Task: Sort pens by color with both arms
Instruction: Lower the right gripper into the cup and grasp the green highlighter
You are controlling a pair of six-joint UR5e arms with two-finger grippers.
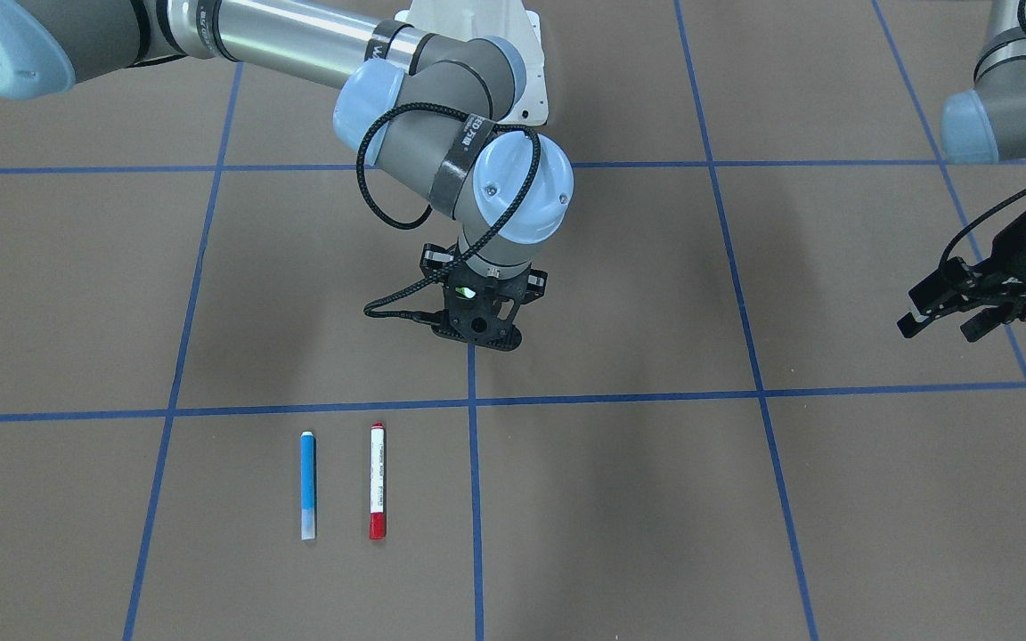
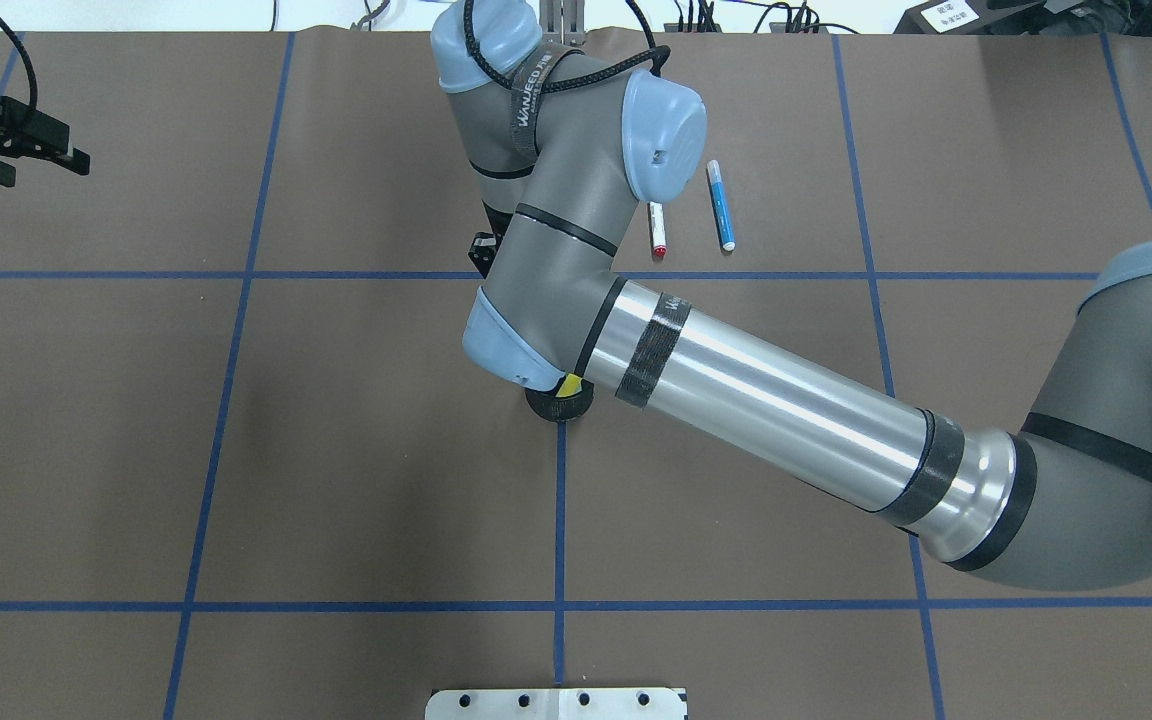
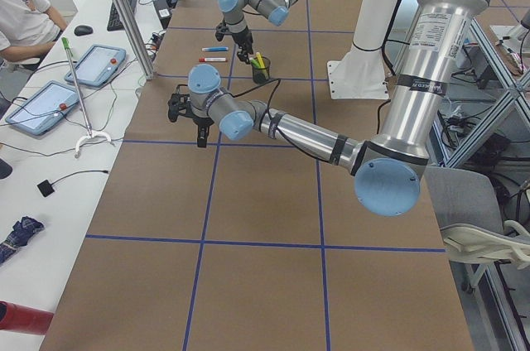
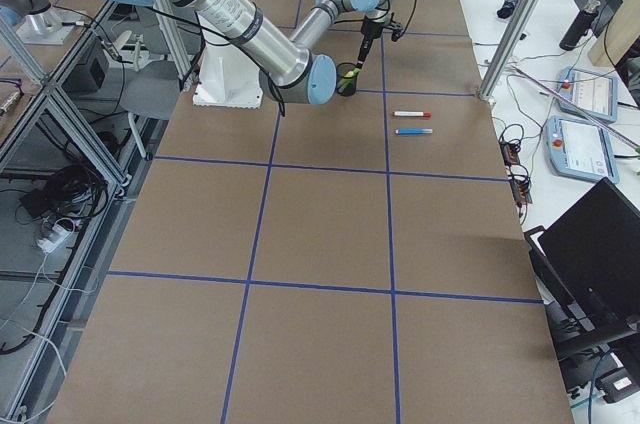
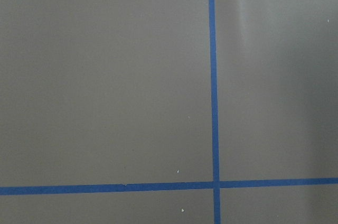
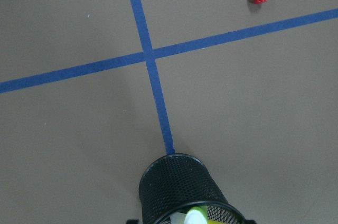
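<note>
Where my right arm (image 2: 766, 400) reaches out over the middle of the table (image 1: 655, 534), the black mesh cup (image 6: 177, 187) is the thing closest to my base, standing on the centre tape line (image 1: 475, 499). Two of the pens stand inside it, the green pen (image 6: 194, 217) and the yellow pen (image 2: 568, 386), with their tops above the rim. My right claw (image 1: 477, 336) hangs straight over the cup's mouth, pointing down. My own wrist hides the fingers from overhead, and from the front they read as one dark block. They are apart, but I cannot tell whether they are touching the green pen's top.

Farther out, past the cross line of tape and in the square to my right of the centre line, the other two pens lie flat, parallel and a little apart. The red-ended pen (image 1: 378, 481) is closer to the centre line, and the blue pen (image 1: 307, 485) lies beside it on the outer side. Neither touches the tape.

Well off to my left, and also far out, my left claw (image 1: 934, 331) hovers above the table with its fingers spread and nothing between them.
</note>
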